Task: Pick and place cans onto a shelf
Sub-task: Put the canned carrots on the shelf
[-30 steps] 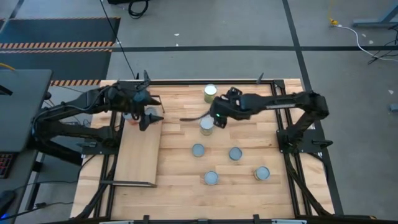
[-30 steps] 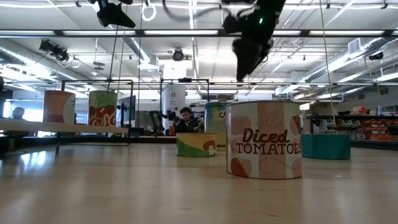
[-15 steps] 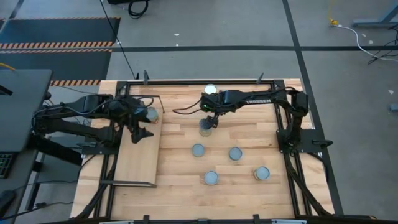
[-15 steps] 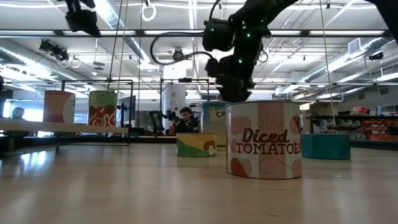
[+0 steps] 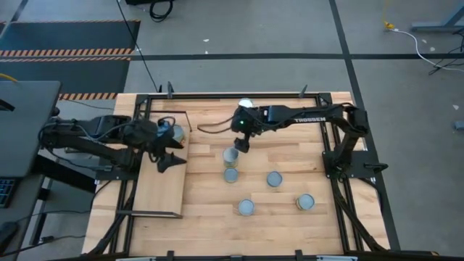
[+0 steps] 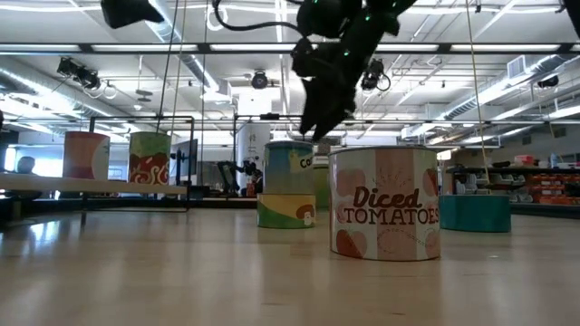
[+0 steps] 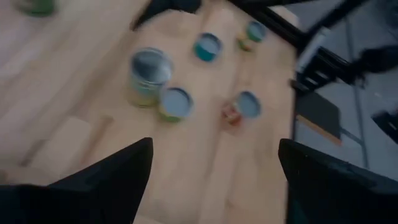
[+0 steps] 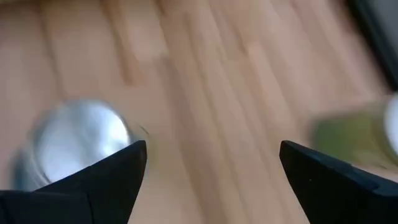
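**Operator:** High view status: where are both grippers?

**Technician:** The left gripper (image 5: 171, 151) sits left of centre in the frame, over the upper end of the pale rectangular plywood shelf with thin black metal frame (image 5: 159, 190). Its fingers (image 7: 109, 180) are spread wide and hold nothing. The right gripper (image 5: 239, 142) sits just above frame centre, over the plank tabletop (image 5: 290, 156). Its fingers (image 8: 102, 177) are also spread wide, with nothing between them.

**Operator:** Locate the cans.

**Technician:** One small silver-topped can (image 5: 230, 156) stands just below the right gripper, apart from it, and touches or nearly touches a second blue-topped can (image 5: 231, 175) directly beneath it in the frame. Three more blue-topped cans stand lower right: one at (image 5: 274, 179), one at (image 5: 246, 207), one at (image 5: 305, 201). A pale-topped can (image 5: 246, 105) shows at the upper centre, partly behind the right arm. On the shelf, one silver-topped can (image 5: 176, 132) stands at the upper end, beside the left gripper.

**Operator:** Low view confirmation?

**Technician:** The right gripper (image 6: 313, 127) hangs above a tall can with a blue and yellow label (image 6: 288, 167), centre frame, not touching it. A wide can labelled "Diced Tomatoes" (image 6: 385, 215) fills the right centre. Two cans (image 6: 86, 156) (image 6: 149, 158) stand on the raised shelf at the left edge.
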